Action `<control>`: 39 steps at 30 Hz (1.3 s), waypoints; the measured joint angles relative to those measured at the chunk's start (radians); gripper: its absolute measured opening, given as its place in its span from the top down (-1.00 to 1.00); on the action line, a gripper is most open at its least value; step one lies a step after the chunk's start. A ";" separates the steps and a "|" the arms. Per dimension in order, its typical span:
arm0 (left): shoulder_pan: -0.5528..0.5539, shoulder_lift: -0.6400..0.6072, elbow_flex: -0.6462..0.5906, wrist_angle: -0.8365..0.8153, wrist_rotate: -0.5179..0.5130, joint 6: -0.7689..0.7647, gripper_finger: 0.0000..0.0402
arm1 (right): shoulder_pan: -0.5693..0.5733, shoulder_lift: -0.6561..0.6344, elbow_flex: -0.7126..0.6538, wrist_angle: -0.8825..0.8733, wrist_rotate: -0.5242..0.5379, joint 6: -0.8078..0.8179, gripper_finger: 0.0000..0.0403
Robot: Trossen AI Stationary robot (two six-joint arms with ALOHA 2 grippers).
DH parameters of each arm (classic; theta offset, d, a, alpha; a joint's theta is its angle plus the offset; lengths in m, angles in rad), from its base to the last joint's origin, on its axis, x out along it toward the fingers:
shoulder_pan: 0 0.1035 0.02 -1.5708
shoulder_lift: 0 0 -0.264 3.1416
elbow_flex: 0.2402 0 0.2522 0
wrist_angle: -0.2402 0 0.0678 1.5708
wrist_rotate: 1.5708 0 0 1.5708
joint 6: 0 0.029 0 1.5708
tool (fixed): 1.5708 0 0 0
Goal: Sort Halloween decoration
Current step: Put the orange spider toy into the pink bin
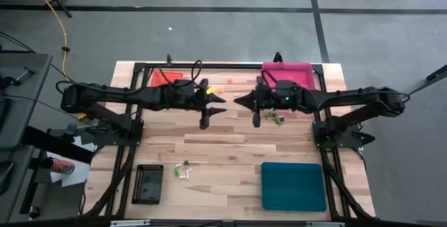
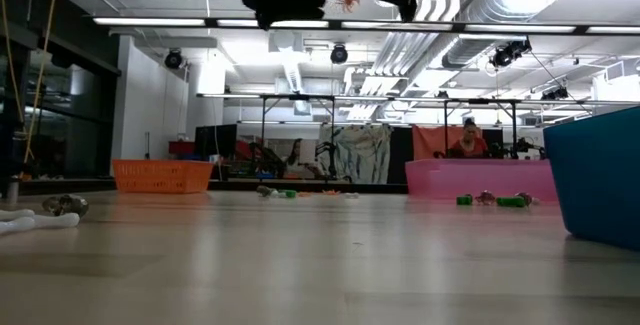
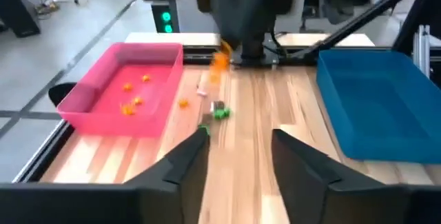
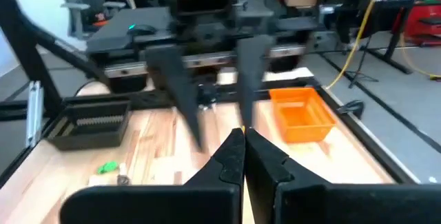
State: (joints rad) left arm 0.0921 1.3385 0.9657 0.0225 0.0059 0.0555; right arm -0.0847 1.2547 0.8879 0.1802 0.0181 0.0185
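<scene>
Halloween decoration, loose pieces: green trinkets (image 1: 277,119) on the wooden surface (image 1: 230,150) just beside the pink tray, under the right gripper; the same cluster (image 3: 220,113) in the left wrist view, with an orange piece (image 3: 183,103) near the tray wall. A second small group, white and green (image 1: 183,171), lies near the front, just beside the black tray. An orange piece (image 1: 230,81) lies near the back edge between the two rear trays. A blurred orange trinket (image 3: 220,60) shows at the right gripper's tip; whether it is pinched cannot be told.

Containers: pink tray (image 3: 124,86), holding several orange trinkets (image 3: 131,103). Orange tray (image 4: 301,114), contents not visible. Teal tray (image 1: 293,185), nothing visible inside. Black tray (image 1: 148,183), interior too dark to read.

Grippers: left gripper (image 1: 222,98), fingers spread apart, holding nothing, raised above the surface's centre. Right gripper (image 1: 237,100), fingers pressed together, tip facing the left one, just apart.

Hard to make out: in the low view both arms are cut off at the top edge.
</scene>
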 joint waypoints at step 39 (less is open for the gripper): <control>0.026 -0.381 -0.417 0.210 -0.255 -0.368 0.14 | -0.819 0.061 -0.125 -0.588 0.077 0.482 1.00</control>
State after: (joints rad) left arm 0.1181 0.9577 0.5488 0.2321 -0.2494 -0.3129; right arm -0.9040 1.3159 0.7630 -0.4077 0.0954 0.5003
